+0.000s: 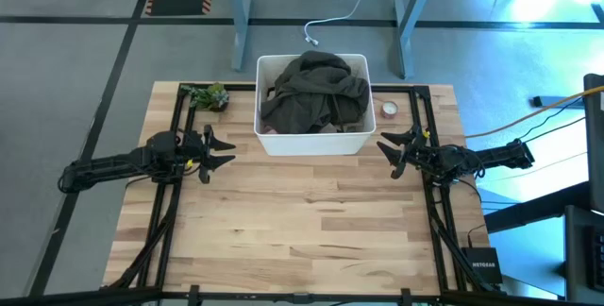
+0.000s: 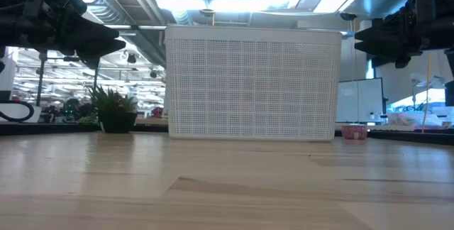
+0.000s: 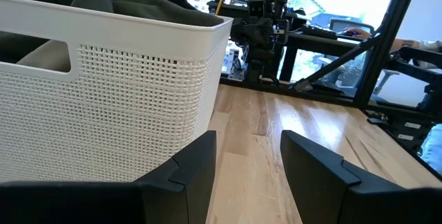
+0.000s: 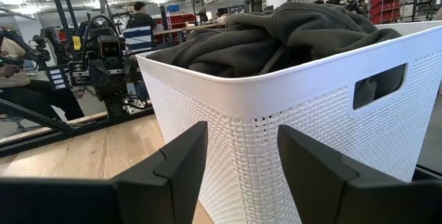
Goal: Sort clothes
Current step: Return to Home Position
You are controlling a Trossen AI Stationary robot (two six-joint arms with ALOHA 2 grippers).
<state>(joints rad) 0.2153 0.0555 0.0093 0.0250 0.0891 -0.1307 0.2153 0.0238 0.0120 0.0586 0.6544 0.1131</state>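
Clothes [image 1: 314, 91] in bin [image 1: 311, 143], between end effectors.

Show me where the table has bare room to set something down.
Bare: the near half of the table, from the white bin forward, including between left gripper and right gripper. Crowded: the far edge, where plant and small pink object flank the bin.

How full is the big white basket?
Full: a crumpled dark olive-grey fabric garment heaps above the rim of the white perforated plastic bin. What lies beneath it is mostly hidden.

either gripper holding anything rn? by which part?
Nothing held. Left gripper and right gripper both open, empty, flanking the white bin; the clothes lie inside it.
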